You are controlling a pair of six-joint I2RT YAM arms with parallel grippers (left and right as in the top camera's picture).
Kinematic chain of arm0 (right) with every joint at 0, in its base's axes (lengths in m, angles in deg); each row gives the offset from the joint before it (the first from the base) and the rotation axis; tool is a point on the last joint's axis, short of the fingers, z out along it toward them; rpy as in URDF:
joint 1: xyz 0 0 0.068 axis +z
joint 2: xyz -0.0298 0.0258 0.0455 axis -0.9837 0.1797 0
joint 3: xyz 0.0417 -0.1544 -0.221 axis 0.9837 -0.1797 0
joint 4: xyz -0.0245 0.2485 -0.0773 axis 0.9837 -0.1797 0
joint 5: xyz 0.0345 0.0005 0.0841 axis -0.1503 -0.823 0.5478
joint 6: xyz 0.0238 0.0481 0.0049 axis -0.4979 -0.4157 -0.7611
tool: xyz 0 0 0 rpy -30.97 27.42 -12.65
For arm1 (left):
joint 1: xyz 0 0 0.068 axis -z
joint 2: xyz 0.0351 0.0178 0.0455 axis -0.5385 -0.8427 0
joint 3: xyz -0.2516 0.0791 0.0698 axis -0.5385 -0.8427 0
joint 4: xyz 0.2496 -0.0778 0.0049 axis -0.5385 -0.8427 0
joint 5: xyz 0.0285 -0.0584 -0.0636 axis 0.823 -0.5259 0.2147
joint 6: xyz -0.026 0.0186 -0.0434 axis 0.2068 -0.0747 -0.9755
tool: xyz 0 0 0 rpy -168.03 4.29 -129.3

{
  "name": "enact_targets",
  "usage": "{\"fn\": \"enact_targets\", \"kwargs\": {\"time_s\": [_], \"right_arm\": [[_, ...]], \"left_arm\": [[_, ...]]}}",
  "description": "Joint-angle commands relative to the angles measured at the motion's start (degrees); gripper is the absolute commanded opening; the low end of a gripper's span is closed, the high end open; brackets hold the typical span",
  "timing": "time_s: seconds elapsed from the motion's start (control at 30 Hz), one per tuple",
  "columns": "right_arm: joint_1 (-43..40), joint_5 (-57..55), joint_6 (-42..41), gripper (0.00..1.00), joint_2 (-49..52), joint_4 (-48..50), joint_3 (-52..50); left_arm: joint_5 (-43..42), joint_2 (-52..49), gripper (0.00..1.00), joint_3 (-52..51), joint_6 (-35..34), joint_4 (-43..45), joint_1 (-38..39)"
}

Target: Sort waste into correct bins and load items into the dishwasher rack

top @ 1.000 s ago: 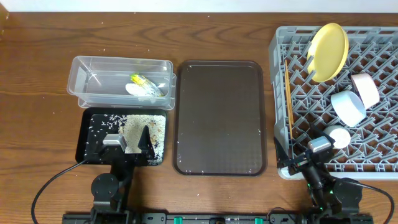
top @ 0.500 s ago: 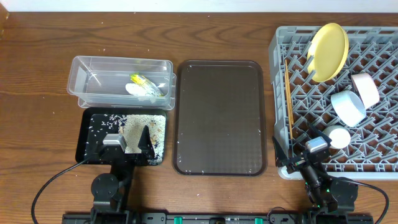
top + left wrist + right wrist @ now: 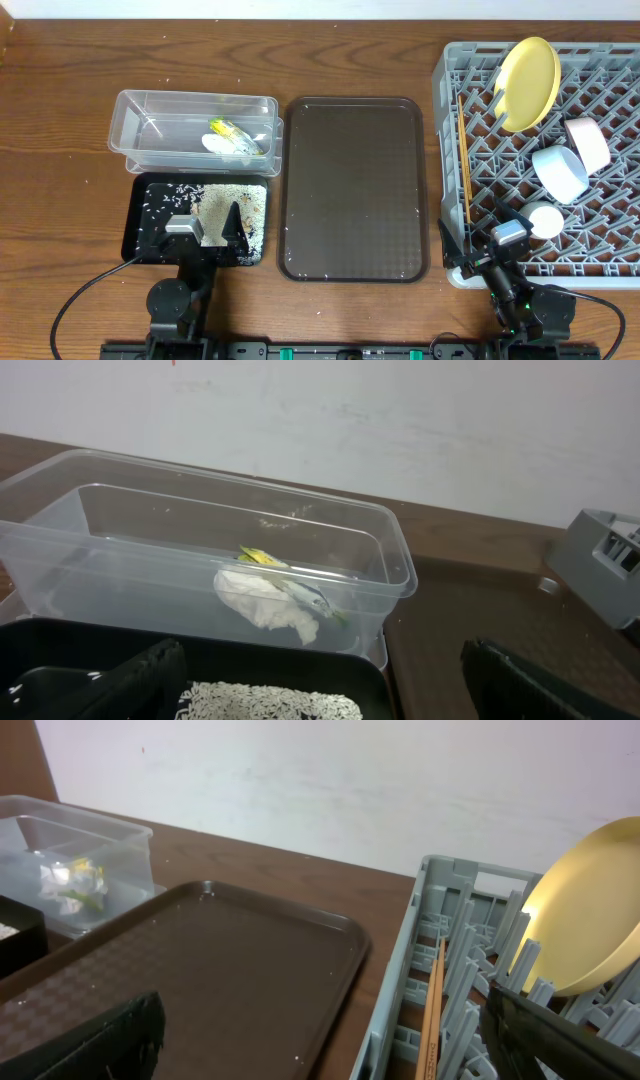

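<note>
The chopsticks [image 3: 433,1010] lie in the rack [image 3: 396,1020] near the plate [image 3: 590,915].

Overhead: looks straight down, whole table [image 3: 60,60].
Left wrist: low, near, faces tub [image 3: 120,550].
Right wrist: low, faces tray [image 3: 230,970], rack [image 3: 445,885].
Shared: tub.

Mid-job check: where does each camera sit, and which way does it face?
Overhead: above the table, looking straight down on the clear tub, brown tray and rack; both arms show at the bottom edge.
Left wrist: low over the black tray, facing the far wall across the tub; the left fingers frame the bottom corners.
Right wrist: low at the rack's near-left corner, facing the same wall past the plate; the right fingers show below.
Shared: both wrist views catch the wrapper in the tub.
</note>
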Motion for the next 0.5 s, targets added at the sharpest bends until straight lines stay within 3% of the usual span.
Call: {"fn": "enact_targets", "kwargs": {"time_s": [0.0, 0.47], "right_arm": [[-0.5, 0.2, 0.3, 0.99, -0.4, -0.2, -0.1], [-0.5, 0.2, 0.3, 0.99, -0.4, -0.2, -0.1]], "left_arm": [[-0.2, 0.4, 0.91, -1.3, 0.8, -1.2, -0.2], [-0.2, 0.4, 0.91, -1.3, 0.8, -1.2, -0.2]]}}
